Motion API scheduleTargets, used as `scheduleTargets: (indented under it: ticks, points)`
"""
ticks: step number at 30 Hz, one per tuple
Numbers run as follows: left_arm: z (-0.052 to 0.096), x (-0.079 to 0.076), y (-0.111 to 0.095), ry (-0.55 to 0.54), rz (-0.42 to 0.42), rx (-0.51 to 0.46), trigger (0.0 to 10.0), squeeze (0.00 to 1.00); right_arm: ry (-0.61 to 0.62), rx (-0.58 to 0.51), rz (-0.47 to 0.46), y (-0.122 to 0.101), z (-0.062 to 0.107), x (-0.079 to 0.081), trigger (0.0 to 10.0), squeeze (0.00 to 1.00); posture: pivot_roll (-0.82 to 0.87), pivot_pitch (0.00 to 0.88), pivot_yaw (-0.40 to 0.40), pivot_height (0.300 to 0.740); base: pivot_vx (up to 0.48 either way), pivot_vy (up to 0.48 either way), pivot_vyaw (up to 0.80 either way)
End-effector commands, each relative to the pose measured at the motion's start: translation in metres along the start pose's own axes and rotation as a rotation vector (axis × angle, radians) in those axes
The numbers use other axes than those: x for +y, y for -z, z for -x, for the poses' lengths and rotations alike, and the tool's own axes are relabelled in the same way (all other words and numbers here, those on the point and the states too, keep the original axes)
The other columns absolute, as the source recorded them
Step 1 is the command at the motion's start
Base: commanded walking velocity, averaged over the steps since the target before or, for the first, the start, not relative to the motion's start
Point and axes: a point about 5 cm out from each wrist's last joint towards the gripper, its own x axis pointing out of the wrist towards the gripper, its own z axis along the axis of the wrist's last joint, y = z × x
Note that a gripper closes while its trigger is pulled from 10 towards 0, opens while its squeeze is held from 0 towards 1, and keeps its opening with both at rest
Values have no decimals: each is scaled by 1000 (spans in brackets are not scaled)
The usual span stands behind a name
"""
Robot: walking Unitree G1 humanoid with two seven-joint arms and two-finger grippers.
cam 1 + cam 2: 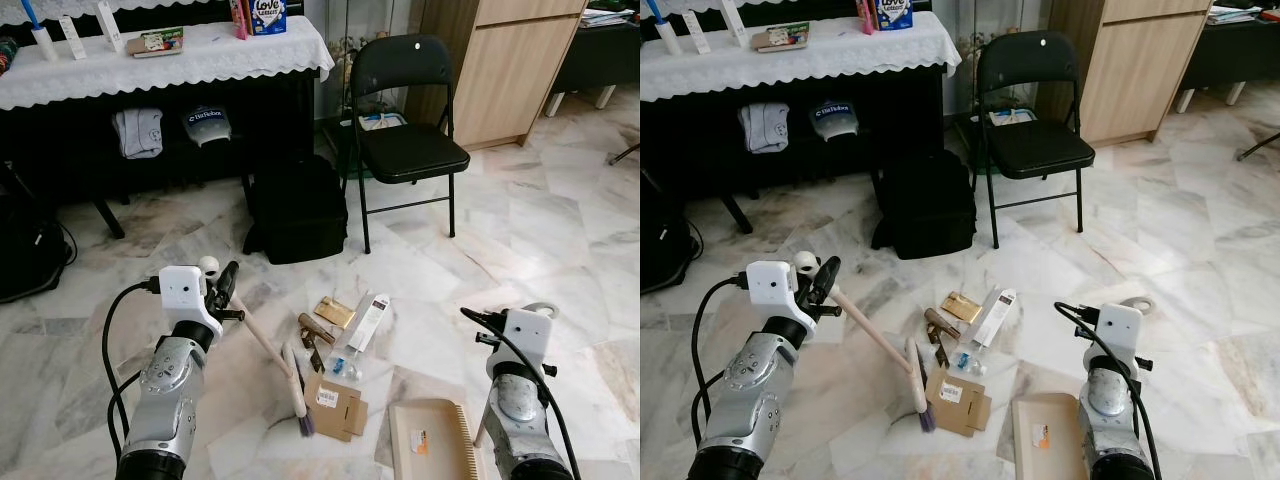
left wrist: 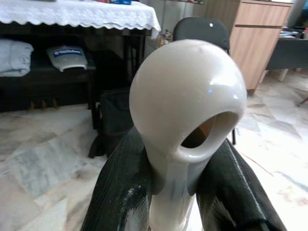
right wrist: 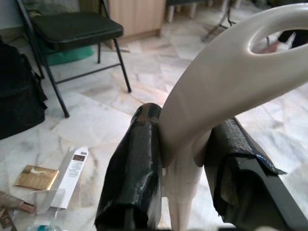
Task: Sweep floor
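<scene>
White marble floor point(image 1: 560, 230) with grey streaks fills most of the frame, and a black folding chair point(image 1: 405, 130) stands at the upper middle beside a black bag point(image 1: 297, 207). At the upper left is a dark table with a white lace cloth point(image 1: 150, 60) on it. Low in the middle of the floor lies a small pile of rubbish: a flat brown cardboard piece point(image 1: 335, 405), a long white box point(image 1: 368, 322), a small gold packet point(image 1: 335, 313) and a brown wrapper point(image 1: 314, 328). The left gripper point(image 2: 183, 183), at the lower left, is squeezed tight on the cream handle of a small broom point(image 1: 268, 350), and the broom's brush end rests on the floor touching the cardboard. The right gripper point(image 3: 185, 178), at the lower right, is clamped on the cream handle of a beige plastic dustpan point(image 1: 433, 440), which sits on the floor just right of the rubbish.
</scene>
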Motion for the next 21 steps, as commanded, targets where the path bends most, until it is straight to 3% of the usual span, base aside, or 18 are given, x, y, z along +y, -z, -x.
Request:
scheduleTargets:
  ticks: [1,9,16,21]
  points:
    - [-2,-4,-8,27,15,-28,10000,0,-35,227,-20,40,18,7,10000,0,-80,50,57,740,0,0,0]
    - [-3,-7,-8,50,20,-22,10000,0,-60,299,-71,47,20,12,10000,0,-80,45,56,740,0,0,0]
    - [-2,-8,-8,64,30,-17,10000,0,102,303,-131,45,16,-6,10000,0,-74,43,53,740,0,0,0]
    - [-2,-9,-8,65,34,-14,10000,0,-3,309,-155,43,14,5,10000,0,-78,43,53,740,0,0,0]
